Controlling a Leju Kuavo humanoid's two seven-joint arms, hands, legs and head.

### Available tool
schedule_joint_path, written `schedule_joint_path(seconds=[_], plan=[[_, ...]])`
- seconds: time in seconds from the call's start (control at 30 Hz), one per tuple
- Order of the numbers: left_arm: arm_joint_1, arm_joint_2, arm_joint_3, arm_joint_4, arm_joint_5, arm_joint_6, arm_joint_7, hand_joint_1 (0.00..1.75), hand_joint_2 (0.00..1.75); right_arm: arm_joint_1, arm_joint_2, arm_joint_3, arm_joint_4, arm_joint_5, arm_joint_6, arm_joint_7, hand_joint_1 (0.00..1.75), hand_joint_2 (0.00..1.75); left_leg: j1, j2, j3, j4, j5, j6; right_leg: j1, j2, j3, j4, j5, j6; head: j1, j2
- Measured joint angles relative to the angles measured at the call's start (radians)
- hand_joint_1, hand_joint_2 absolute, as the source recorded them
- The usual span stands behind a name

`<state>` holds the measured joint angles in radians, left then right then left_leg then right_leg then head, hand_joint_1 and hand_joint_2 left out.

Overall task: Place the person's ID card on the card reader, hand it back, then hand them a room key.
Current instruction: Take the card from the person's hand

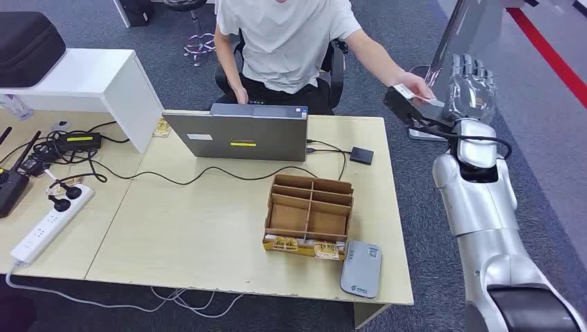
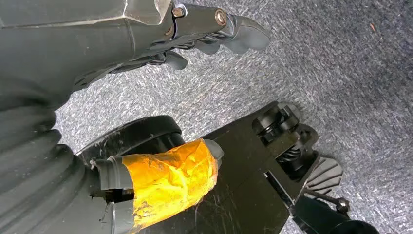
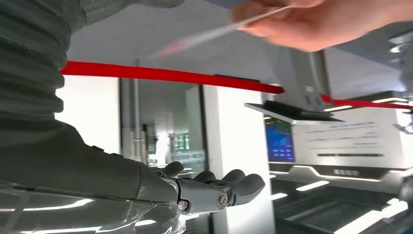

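Note:
A person in a white T-shirt (image 1: 287, 38) sits across the desk and reaches out with a white ID card (image 1: 416, 94) pinched in their hand (image 1: 415, 83). My right hand (image 1: 471, 86) is raised just beside it, fingers spread upward and holding nothing. In the right wrist view the card (image 3: 214, 31) is blurred and lies apart from my fingers (image 3: 229, 187). The grey card reader (image 1: 360, 268) lies near the desk's front edge. A cardboard divider box (image 1: 309, 216) with small cards along its front stands just behind it. My left hand (image 2: 195, 34) hangs over the carpet, holding nothing.
An open laptop (image 1: 235, 133) faces the person at the desk's far side, with a small black box (image 1: 361, 155) cabled to it. A power strip (image 1: 48, 221) and tangled cables lie at the left. A white shelf (image 1: 83, 79) carries a black case (image 1: 24, 41).

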<state>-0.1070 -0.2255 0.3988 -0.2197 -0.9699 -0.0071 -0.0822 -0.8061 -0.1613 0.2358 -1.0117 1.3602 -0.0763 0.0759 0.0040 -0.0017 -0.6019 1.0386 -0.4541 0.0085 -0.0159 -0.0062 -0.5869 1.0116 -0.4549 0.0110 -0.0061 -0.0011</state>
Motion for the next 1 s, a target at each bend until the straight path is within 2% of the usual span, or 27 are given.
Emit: schedule_joint_path(seconds=[0.23, 0.8, 0.93, 1.0], plan=[[0.0, 0.0, 0.001, 0.0, -0.002, 0.005, 0.002, 0.0, 1.75, 0.0, 0.026, 0.066, -0.033, -0.03, 0.0, -0.003, 0.0, 1.75, 0.0, 0.0, -0.001, 0.0, 0.0, 0.0, 0.0, 0.0, 0.0, -0.001, 0.0, 0.001, 0.0, 0.0], [0.0, -0.001, 0.008, 0.0, -0.003, -0.022, 0.002, 0.0, 1.75, 0.006, 0.045, 0.122, -0.067, -0.068, 0.002, 0.001, 0.0, 1.75, 0.0, 0.0, -0.001, 0.0, 0.0, 0.0, 0.0, 0.0, -0.001, -0.001, 0.001, 0.001, 0.0, 0.0], [0.0, -0.008, 0.015, 0.0, 0.003, -0.059, -0.022, 0.0, 1.75, 0.006, 0.045, 0.132, -0.067, -0.086, 0.001, -0.006, 1.75, 1.75, 0.0, 0.0, -0.001, 0.0, 0.0, 0.0, 0.0, 0.0, -0.001, -0.001, 0.001, 0.001, 0.0, 0.0], [0.0, -0.012, 0.018, 0.0, 0.003, -0.066, -0.03, 0.0, 1.75, 0.006, 0.045, 0.134, -0.067, -0.1, 0.001, -0.013, 1.75, 1.75, 0.0, 0.0, -0.001, 0.0, 0.0, 0.0, 0.0, 0.0, -0.001, -0.001, 0.001, 0.001, 0.0, 0.0]])
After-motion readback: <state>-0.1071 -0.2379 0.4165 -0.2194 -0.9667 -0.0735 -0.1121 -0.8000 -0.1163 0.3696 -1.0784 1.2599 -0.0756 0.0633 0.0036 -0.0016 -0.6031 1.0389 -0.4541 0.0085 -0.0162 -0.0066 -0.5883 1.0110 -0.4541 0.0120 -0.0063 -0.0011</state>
